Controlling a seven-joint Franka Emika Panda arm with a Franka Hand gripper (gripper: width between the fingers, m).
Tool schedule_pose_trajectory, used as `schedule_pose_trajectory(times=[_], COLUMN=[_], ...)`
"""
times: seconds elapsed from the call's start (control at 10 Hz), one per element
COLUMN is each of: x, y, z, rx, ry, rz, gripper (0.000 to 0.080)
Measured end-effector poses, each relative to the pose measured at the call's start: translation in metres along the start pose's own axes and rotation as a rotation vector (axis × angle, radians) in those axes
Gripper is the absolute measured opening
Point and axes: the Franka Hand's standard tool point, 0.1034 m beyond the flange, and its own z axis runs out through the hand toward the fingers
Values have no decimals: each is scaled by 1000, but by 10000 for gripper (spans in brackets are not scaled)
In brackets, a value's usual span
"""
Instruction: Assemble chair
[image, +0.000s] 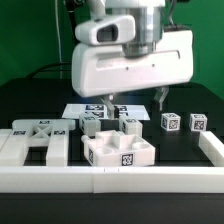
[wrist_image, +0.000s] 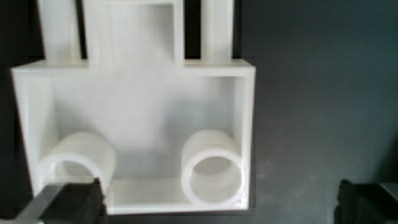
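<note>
Gripper (image: 137, 102) fingers apart, holding nothing, over seat (image: 120, 152). Back pieces (image: 35, 140) and tagged blocks (image: 170, 122) lie loose. Judged: chair barely begun, most joining left.

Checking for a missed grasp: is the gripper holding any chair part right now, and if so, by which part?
Nothing is held. The gripper hangs open, its fingers apart, with a white chair part lying below it.

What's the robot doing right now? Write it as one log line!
claw: open, empty, above table | square chair part: lying on table, not gripped | step: nothing picked up
</note>
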Motion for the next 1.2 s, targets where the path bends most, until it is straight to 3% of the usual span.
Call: schedule_pose_trajectory(times=[0.4,1.2], x=[-1,-16], y=[-3,-8], z=[27,50], rx=[-1,10], ry=[11,-15], rz=[-11,-10], gripper=[650,650])
